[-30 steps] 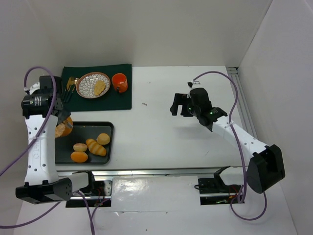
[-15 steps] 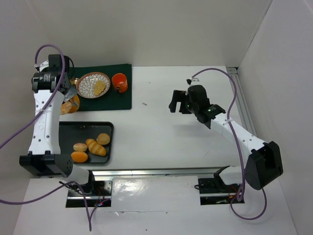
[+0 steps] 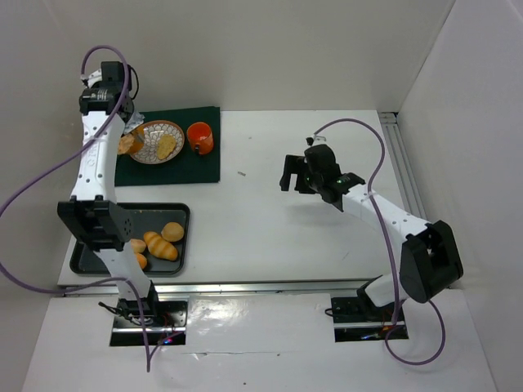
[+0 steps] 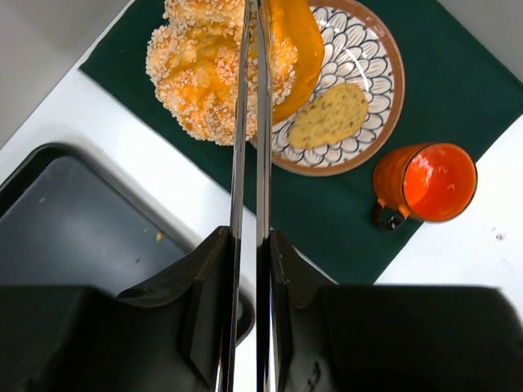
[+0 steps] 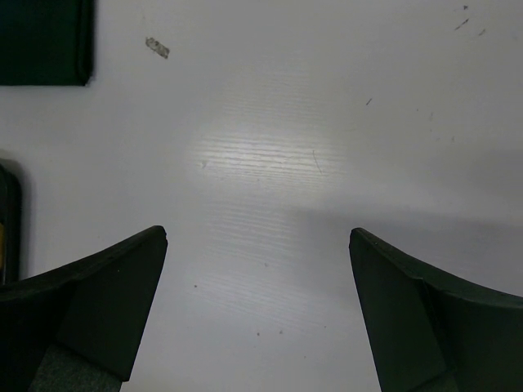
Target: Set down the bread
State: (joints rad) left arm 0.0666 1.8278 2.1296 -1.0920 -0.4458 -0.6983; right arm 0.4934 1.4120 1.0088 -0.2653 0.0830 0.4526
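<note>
Sitting near the bun (image 4: 196, 90): plate (image 4: 364, 61) with 1 cracker (image 4: 331, 116), orange cup (image 4: 425, 181).

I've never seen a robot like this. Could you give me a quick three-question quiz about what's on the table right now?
1. True or false: the right end effector is shut on a roll.
2. What does the left end effector grip? A) sesame bun B) spoon C) napkin
3. Fill in: the orange mug stands on the dark ___ mat.
Key: 1 false, it is open and empty; 2 A; 3 green.
</note>
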